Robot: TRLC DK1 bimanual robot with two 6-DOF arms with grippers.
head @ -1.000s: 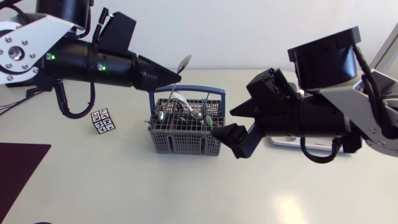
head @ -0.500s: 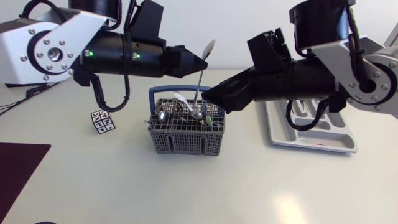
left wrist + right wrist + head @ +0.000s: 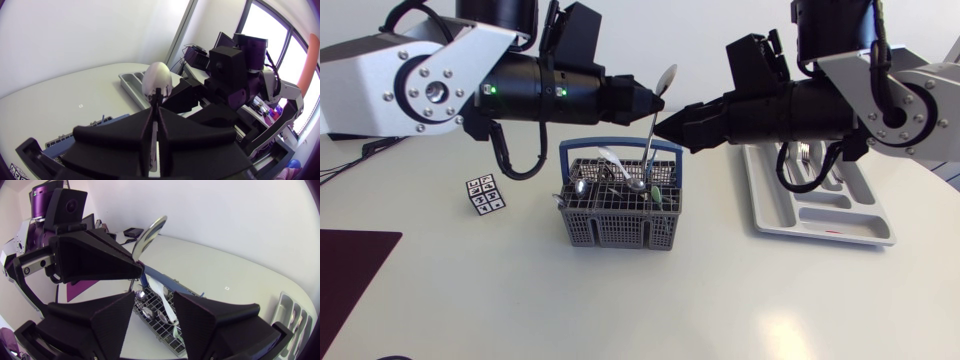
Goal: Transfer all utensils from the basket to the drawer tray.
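small patterned cube (image 3: 485,195) on white table (image 3: 620,300); dark maroon mat (image 3: 350,275) at left edge, well apart

left arm (image 3: 395,85): white shell, screws, green LEDs | left pincer (image 3: 657,103): black wedges | right arm (image 3: 910,95): grey shell, black cable

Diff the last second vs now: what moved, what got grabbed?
Left hand, shut on the spoon throughout, carried it up and rightward, turning it nearer upright. Right hand rose from beside the basket to the spoon's handle, open, not gripping. Basket and tray stayed put.
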